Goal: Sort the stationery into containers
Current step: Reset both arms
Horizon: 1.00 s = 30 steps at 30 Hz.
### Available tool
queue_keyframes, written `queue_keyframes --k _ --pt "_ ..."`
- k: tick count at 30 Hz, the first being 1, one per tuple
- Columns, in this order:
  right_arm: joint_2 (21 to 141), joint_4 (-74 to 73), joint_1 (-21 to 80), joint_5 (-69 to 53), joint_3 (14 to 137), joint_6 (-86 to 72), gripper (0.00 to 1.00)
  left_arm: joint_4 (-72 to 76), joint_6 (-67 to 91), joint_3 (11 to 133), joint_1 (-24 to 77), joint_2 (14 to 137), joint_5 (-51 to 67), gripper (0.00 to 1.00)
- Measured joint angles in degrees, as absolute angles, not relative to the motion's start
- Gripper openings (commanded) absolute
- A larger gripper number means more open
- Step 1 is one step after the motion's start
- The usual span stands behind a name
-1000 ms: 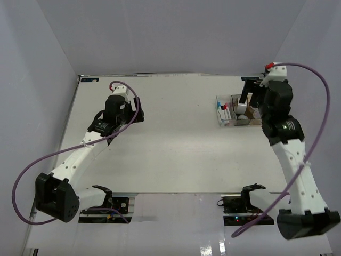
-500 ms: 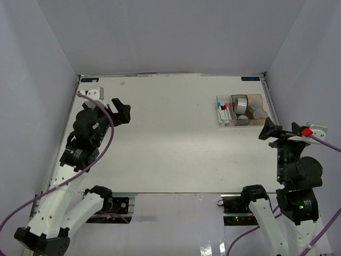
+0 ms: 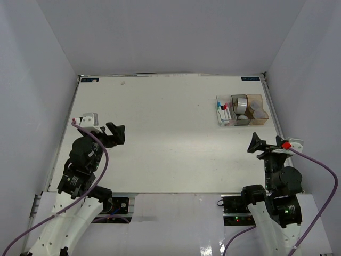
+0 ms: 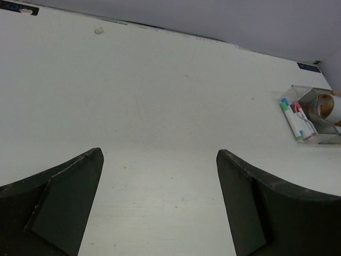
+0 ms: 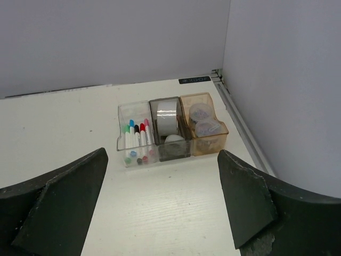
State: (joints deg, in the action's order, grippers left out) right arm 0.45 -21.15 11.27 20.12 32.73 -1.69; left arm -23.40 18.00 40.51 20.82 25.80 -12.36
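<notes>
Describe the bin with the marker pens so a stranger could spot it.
Go to the table's far right corner, where three bins stand joined in a row. It is the clear bin at the left end, holding marker pens, whereas the grey bin and amber bin hold tape rolls.

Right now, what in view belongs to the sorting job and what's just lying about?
Job: marker pens in the clear bin; grey tape roll in the smoky bin; clear rolls in the amber bin.
Lying about: small speck; dark corner labels.
</notes>
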Motion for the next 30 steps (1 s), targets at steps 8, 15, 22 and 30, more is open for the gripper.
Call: queue_keyframes --k 8,15,22,30 --pt "0.43 -20.29 11.27 18.85 29.61 -2.22 0.9 -21.19 18.7 34.59 20.8 24.56 -12.88 0.98" --pt "0.4 -19.46 11.27 18.68 29.12 -2.57 0.9 -20.05 18.74 34.11 20.8 24.56 -13.54 0.98" --pt "0.4 -19.35 11.27 18.04 29.12 -2.59 0.9 -18.79 18.65 33.89 20.8 24.64 -13.54 0.98" --pt "0.4 -19.27 11.27 17.34 29.12 -2.59 0.9 -18.79 18.48 33.15 20.8 24.64 -13.54 0.98"
